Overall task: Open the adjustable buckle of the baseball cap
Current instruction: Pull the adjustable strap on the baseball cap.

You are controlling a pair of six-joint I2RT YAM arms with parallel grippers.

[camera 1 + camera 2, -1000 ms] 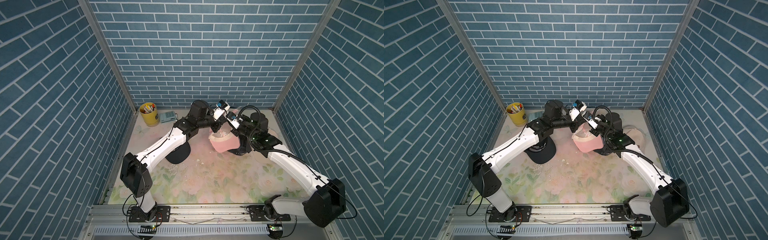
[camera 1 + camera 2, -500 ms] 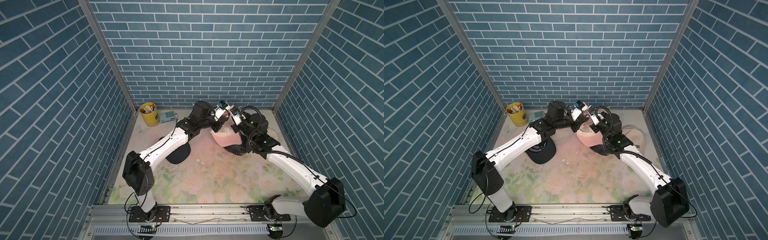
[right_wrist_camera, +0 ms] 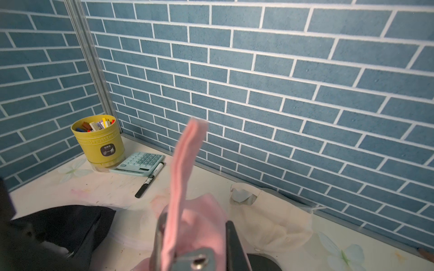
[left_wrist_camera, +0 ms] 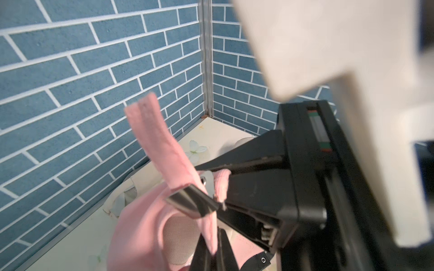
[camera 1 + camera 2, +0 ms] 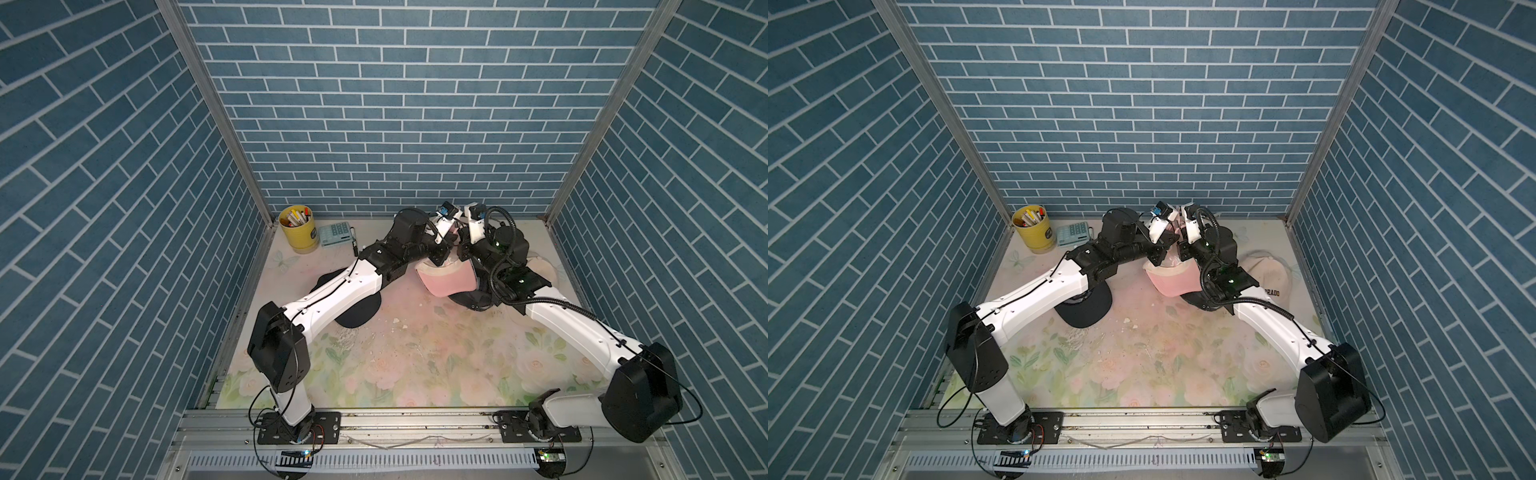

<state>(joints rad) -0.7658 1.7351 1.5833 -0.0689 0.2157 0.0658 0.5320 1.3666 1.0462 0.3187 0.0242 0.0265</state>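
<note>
The pink baseball cap point(image 5: 446, 282) point(image 5: 1173, 280) hangs off the mat at the back middle, held between both grippers. Seen from the left wrist, its free strap point(image 4: 155, 140) stands upright above the metal buckle point(image 4: 192, 201). My left gripper point(image 4: 211, 253) point(image 5: 441, 257) is shut on the pink band just under the buckle. My right gripper point(image 4: 211, 173) point(image 5: 463, 249) comes from the opposite side, shut at the buckle's plate point(image 3: 197, 258). The strap point(image 3: 185, 164) rises in front of the right wrist camera. The grip points are hidden in both top views.
A yellow pen holder point(image 5: 297, 228), a calculator point(image 5: 336, 235) and a marker point(image 3: 150, 179) stand at the back left. A black cap point(image 5: 357, 309) lies under the left arm, and a beige cap point(image 5: 1268, 274) lies by the right wall. The back wall is close behind the grippers.
My right gripper has shifted toward the back wall, close beside the left one, and its jaws have shut. The pink cap has turned a little between the grippers.
</note>
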